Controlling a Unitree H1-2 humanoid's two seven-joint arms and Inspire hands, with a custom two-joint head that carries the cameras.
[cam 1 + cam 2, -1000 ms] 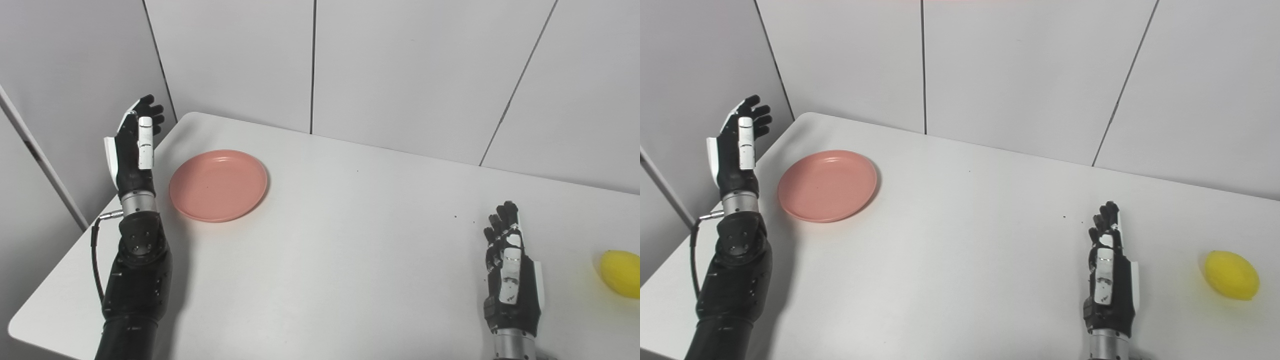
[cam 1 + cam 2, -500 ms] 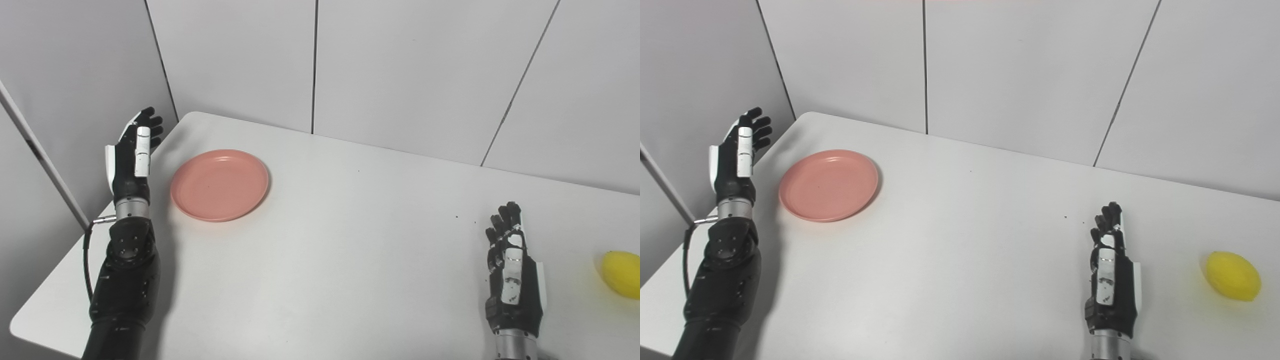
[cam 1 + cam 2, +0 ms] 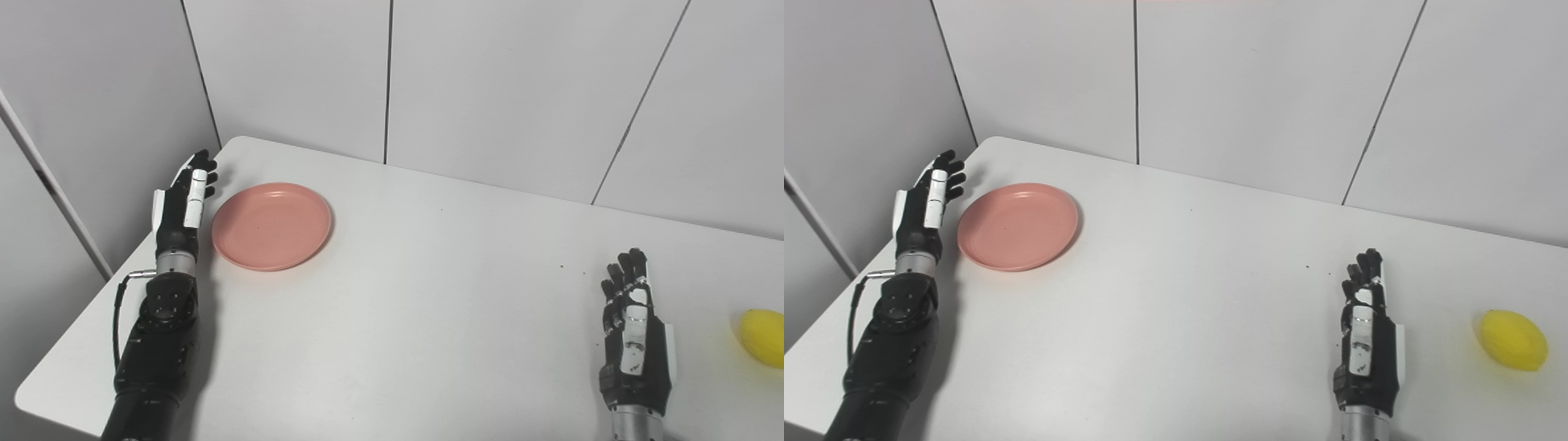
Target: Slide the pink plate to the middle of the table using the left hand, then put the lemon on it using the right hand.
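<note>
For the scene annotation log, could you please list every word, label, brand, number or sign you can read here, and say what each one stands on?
There is none to quote; no readable text shows in either view.
pink plate: plain, no marking.
lemon: no sticker or label.
left hand and right hand: white and black panels, no lettering that can be made out.
table and wall panels: blank.

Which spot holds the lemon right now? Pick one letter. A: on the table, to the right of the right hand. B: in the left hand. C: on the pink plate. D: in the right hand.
A: the lemon lies on the bare table, apart from the open right hand, while the pink plate near the left hand holds nothing.
</note>
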